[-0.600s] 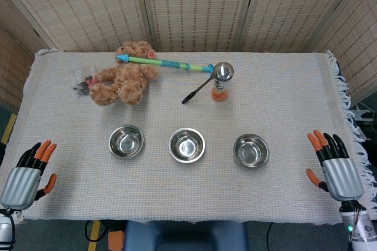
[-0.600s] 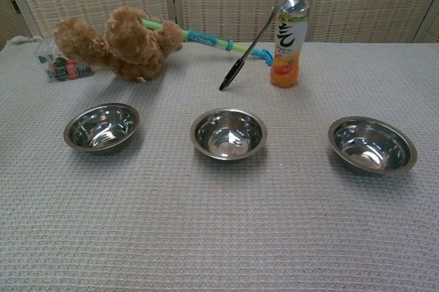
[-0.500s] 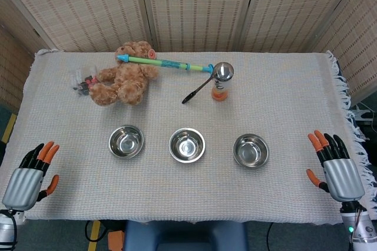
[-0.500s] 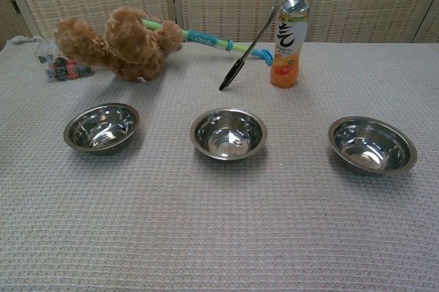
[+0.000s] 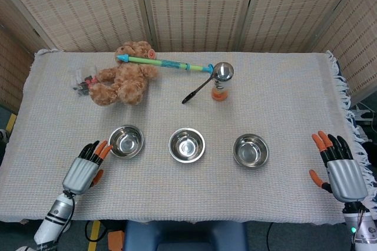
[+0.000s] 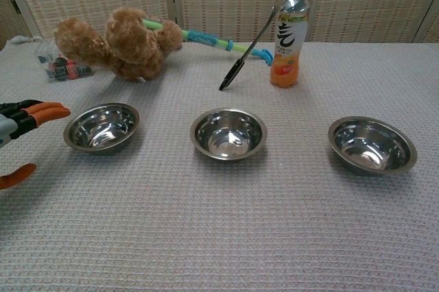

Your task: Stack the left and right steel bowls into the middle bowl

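Reaching for the left bowl (image 5: 126,141), my left hand (image 5: 86,165) sits just short of its near rim, released, fingers apart; whether the tips touch steel I cannot tell. Beyond it waits the middle bowl (image 5: 187,145). Next I must close on that rim and lift. My right hand (image 5: 341,171) idles, released, well outside the right bowl (image 5: 251,150).

**Three steel bowls in a row, none stacked**

We see three shiny round steel bowls standing upright and empty on the woven grey cloth, set in a line across the near half of the table. The left bowl (image 5: 126,141) sits well apart from the middle bowl (image 5: 187,145), and the right bowl (image 5: 251,150) lies a similar gap away on the other side. In the chest view the right bowl looks slightly wider and shallower than the other two. Each reflects light off its inner wall.
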You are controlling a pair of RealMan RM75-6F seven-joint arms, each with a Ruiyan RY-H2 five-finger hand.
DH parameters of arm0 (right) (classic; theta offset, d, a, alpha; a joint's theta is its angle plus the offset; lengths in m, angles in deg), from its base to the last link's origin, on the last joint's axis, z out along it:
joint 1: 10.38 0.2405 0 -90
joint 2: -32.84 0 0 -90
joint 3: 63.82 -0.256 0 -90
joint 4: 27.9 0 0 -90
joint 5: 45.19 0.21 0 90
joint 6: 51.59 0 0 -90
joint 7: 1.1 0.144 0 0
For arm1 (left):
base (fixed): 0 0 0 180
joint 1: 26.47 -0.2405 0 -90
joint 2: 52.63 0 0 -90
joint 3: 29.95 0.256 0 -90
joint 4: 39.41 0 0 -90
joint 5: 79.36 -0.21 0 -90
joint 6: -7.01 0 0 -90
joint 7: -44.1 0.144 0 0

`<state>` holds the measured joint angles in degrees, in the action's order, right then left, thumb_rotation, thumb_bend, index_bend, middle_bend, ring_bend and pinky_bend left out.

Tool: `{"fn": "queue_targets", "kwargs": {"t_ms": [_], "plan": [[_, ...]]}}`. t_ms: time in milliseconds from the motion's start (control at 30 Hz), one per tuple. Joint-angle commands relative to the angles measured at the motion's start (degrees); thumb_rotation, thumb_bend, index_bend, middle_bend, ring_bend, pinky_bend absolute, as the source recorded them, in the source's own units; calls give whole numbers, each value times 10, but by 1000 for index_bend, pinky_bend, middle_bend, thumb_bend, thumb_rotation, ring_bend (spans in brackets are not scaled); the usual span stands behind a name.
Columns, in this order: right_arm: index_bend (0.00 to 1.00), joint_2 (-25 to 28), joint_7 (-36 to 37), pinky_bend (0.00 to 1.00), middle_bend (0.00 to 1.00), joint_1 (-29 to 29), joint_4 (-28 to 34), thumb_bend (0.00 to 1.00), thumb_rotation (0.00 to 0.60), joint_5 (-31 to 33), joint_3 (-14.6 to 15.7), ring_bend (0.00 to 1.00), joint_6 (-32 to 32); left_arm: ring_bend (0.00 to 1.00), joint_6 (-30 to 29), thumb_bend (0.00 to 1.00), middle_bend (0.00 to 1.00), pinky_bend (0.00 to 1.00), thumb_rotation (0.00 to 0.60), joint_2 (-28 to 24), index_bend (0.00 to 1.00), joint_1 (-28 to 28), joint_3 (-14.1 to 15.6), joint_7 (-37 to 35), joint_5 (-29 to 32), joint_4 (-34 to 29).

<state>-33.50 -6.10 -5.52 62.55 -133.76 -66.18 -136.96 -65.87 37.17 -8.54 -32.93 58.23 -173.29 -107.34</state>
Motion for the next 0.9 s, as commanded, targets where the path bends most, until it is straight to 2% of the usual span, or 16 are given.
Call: {"fn": "queue_targets", "kwargs": {"t_ms": [33,100,167,300,433,500,700,900], "plan": [[0,0,-2,0,0,-1,0,194,600,5,-2,0,1,0,36,438,0,124,600,37,0,29,-14,15,24,41],[0,1,-3,0,0,-1,0,194,600,8,-3,0,1,0,42,434,0,124,600,53,12,37,-13,12,26,60],[0,1,-4,0,0,-1,0,194,600,10,-3,0,2,0,43,432,0,124,600,71,69,46,-13,4,25,85],[0,2,-6,0,0,0,2,194,600,13,-3,0,7,0,5,433,10,124,600,110,358,59,-12,-25,3,140],[0,3,-7,0,0,1,3,194,600,16,-3,0,12,5,-66,430,130,128,600,160,628,69,-11,-90,-26,219],[0,3,-7,0,0,0,4,194,600,16,-3,0,12,21,-82,433,180,127,600,178,707,75,-11,-111,-31,250],[0,8,1,0,0,-3,8,194,600,14,-3,0,5,53,-137,440,244,128,600,211,810,90,-13,-144,-42,303],[0,13,10,0,0,-4,12,193,600,9,-1,0,4,53,-184,438,248,128,600,214,815,112,-16,-130,-58,267]]}}
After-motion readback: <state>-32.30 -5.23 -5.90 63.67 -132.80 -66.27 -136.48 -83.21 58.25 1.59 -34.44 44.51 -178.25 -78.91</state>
